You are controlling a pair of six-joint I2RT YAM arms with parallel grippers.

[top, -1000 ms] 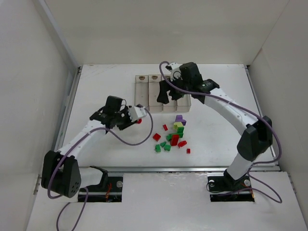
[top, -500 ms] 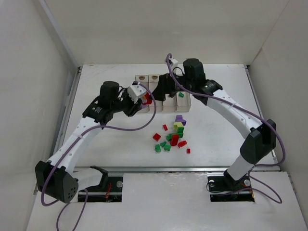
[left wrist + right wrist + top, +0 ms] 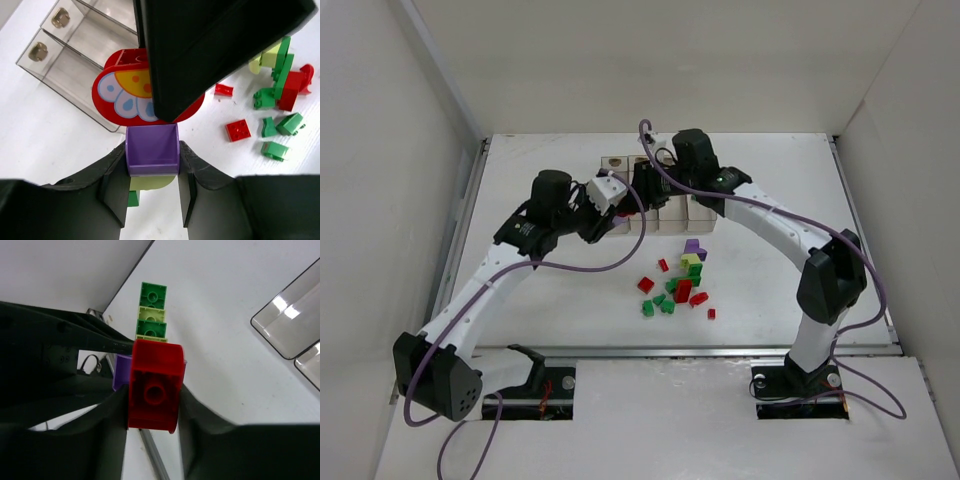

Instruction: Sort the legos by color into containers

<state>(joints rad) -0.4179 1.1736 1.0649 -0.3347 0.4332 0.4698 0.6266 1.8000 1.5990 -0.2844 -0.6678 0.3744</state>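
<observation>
left end effector (image 3: 152, 167) tight on purple lego (image 3: 152, 147), right end effector (image 3: 154, 412) on red lego (image 3: 155, 372), near containers (image 3: 70, 82)

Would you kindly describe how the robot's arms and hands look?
Both the left arm and right arm have white links joined by bulky black joints. A purple cable loops along each. The left hand and right hand are mostly black.

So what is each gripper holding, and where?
The left gripper clamps the purple brick by its two sides; the right gripper clamps the red brick by its two sides.
</observation>
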